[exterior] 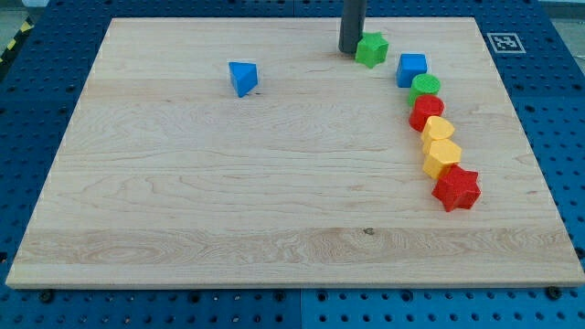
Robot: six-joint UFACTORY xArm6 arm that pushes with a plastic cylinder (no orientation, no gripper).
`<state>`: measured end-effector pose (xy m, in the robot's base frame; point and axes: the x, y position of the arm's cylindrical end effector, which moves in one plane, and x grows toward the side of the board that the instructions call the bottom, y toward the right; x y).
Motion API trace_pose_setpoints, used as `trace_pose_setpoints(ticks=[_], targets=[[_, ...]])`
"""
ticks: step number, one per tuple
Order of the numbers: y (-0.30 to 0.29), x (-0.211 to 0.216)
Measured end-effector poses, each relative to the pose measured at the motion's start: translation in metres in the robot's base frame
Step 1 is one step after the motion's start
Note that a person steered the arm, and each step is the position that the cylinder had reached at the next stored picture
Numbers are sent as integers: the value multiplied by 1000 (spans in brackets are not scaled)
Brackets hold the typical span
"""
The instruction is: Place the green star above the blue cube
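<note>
The green star [372,49] lies near the view's top, right of centre. The blue cube [411,69] sits just right of and slightly below it, a small gap between them. My tip [351,50] stands on the board directly left of the green star, touching or almost touching its left side. The dark rod rises from there out of the view's top.
A curved chain runs down from the blue cube: green round block [426,88], red block [426,111], two yellow blocks [438,131] [442,157], red star [456,188]. A blue triangular block [242,78] lies at upper left. The wooden board's [228,210] top edge is close.
</note>
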<state>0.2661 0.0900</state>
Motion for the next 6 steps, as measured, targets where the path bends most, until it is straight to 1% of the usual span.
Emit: trace_pose_setpoints(ticks=[3, 4, 6], targets=[[45, 0], [24, 0], [-120, 0]])
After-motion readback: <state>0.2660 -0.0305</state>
